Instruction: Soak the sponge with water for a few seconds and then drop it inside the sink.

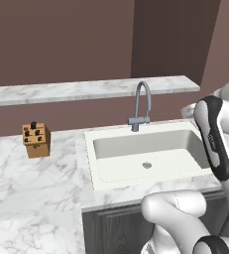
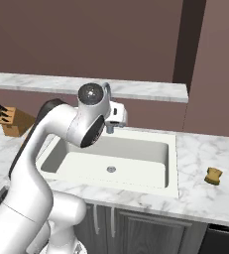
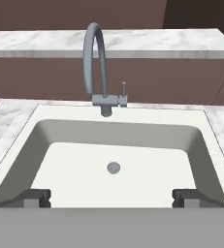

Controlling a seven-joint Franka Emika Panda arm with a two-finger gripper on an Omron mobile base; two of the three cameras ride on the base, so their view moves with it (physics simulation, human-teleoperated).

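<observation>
The hand (image 3: 111, 197) hangs above the near edge of the sink (image 3: 16, 145), looking straight at the grey gooseneck tap (image 3: 95, 68) on the far rim. Its two dark fingertips (image 3: 36, 197) stand wide apart with nothing between them, so the hand is released. The white basin has a small round drain (image 3: 113, 167) near the middle of its floor.

The sponge (image 2: 214, 175) lies on the marble tabletop (image 2: 205, 198) to the right of the sink, well apart from the basin and from the hand. On the other side of the sink, a brown knife block (image 1: 36, 140) stands on the tabletop, its dark handles sticking up. A marble shelf (image 1: 61, 90) runs along the wall behind the tap.
</observation>
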